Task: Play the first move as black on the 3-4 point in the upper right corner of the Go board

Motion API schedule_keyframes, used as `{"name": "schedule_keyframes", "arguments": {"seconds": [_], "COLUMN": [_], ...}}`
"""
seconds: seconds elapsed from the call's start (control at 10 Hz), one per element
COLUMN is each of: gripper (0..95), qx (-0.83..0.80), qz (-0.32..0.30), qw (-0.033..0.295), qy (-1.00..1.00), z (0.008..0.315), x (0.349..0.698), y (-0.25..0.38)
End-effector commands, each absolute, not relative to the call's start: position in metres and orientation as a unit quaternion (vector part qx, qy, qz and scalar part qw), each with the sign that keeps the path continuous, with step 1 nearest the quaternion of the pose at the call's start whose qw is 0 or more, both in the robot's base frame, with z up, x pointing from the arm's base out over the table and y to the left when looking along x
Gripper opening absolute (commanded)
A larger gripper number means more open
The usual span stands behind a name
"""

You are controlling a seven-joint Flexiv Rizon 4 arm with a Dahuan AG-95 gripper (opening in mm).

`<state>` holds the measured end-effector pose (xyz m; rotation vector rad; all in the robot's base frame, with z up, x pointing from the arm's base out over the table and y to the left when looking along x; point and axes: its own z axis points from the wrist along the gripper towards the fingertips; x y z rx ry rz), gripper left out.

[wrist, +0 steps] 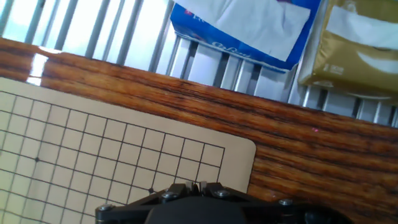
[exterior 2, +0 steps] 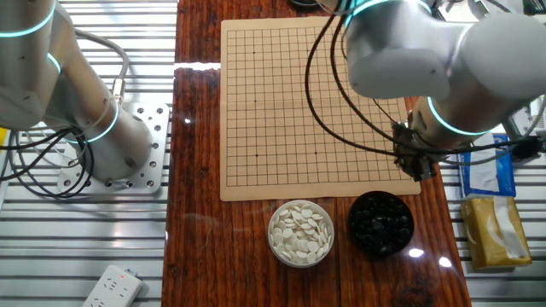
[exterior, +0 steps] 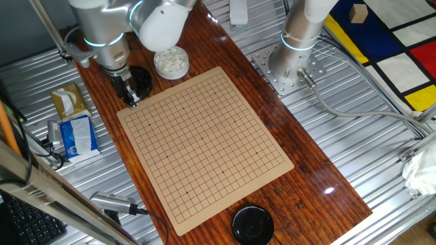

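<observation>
Gripper poised over the board's corner, stone not confirmed.

I have the gripper (exterior: 133,101) low over the corner of the Go board (exterior: 204,143) nearest the bowl of black stones (exterior 2: 381,223), with the white-stone bowl (exterior 2: 300,232) beside it. I cannot tell whether the fingers are apart or pinching a black stone; none shows in any view, and the board looks bare. My worry: if a stone is held, it hides the grid, so I could land a line off the 3-4 point, or it could skid on release.

Robotics lab: bolted arm base (exterior: 289,68) on ribbed metal bench (exterior: 381,143), loose cables (exterior 2: 26,170).
</observation>
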<state>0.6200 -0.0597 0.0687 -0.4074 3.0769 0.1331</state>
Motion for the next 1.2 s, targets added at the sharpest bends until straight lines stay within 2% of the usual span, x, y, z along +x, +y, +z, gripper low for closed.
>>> {"name": "schedule_keyframes", "arguments": {"seconds": [0.1, 1.2], "gripper": [0.0, 0.0], "qx": [-0.117, -0.067], "qz": [0.018, 0.010], "qw": [0.024, 0.024], "qy": [0.993, 0.997], "z": [0.0720, 0.0783], "x": [0.6182, 0.6188], "y": [-0.0612, -0.0619]}}
